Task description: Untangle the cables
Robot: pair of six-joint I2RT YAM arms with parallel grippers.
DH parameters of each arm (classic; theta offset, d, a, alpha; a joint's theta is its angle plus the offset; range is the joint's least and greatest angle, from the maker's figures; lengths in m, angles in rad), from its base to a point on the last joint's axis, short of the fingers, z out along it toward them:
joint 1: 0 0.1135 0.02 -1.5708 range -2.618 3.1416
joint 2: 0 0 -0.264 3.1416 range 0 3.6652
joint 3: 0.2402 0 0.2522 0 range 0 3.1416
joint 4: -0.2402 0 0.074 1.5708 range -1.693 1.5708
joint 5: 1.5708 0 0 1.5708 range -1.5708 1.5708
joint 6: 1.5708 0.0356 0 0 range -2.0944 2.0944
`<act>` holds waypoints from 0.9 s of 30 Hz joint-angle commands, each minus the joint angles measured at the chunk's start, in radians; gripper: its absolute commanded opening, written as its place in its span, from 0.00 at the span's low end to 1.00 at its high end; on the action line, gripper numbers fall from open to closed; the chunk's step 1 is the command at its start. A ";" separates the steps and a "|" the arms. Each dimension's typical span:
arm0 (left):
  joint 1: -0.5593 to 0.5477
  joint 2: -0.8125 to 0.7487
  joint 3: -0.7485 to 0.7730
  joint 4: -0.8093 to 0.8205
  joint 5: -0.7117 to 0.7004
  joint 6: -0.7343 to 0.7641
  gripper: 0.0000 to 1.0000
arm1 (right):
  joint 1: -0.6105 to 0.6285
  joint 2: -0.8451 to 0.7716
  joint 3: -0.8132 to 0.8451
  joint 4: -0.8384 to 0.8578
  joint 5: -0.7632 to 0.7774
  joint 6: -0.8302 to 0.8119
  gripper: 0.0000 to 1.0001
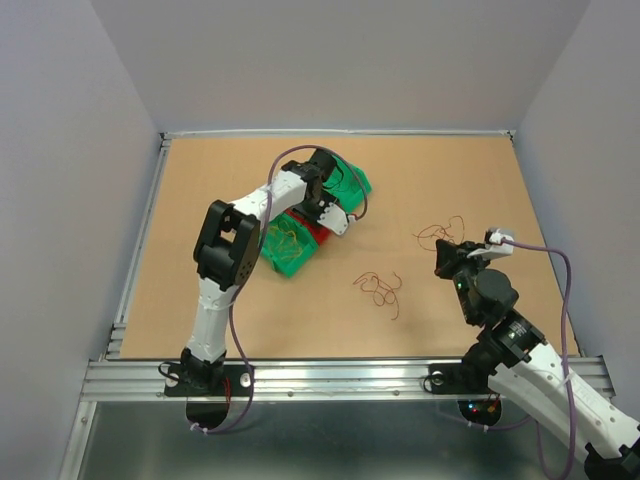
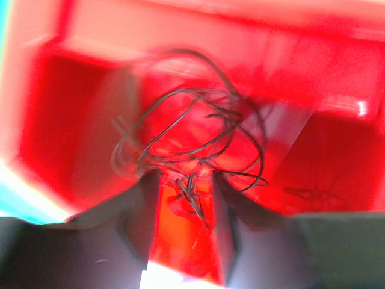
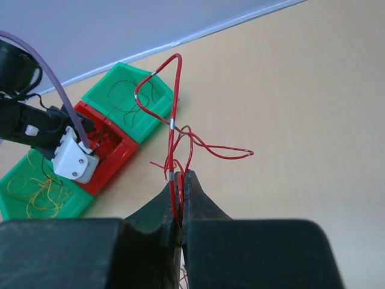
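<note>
One red wire [image 3: 172, 120] | long axis straight out from right hand [image 3: 180, 179], clamped | left hand [image 2: 186, 180] parted above dark wires [image 2: 198, 144]

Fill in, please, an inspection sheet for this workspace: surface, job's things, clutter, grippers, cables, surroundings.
Surface: brown table top, flat.
Job's things: loose clump of red wires on the table; red wire rising from the right gripper; dark wire tangle in the red bin; yellow wires in the nearer green bin; dark strands in the farther green bin.
Clutter: nothing seen.
Grippers: left gripper open, over the red bin; right gripper shut on the red wire.
Cables: purple arm cables loop along both arms.
Surroundings: grey walls on three sides; metal rail at the near edge.
</note>
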 commanded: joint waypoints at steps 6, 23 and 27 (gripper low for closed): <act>-0.002 -0.155 0.044 -0.097 0.002 -0.023 0.82 | -0.004 -0.023 0.030 0.055 -0.014 -0.016 0.01; 0.081 -0.503 -0.058 0.151 0.328 -0.323 0.99 | -0.003 0.242 0.143 -0.057 -0.245 -0.003 0.27; 0.081 -0.711 -0.412 0.701 0.307 -0.723 0.99 | 0.000 0.311 0.179 -0.091 -0.341 -0.010 0.73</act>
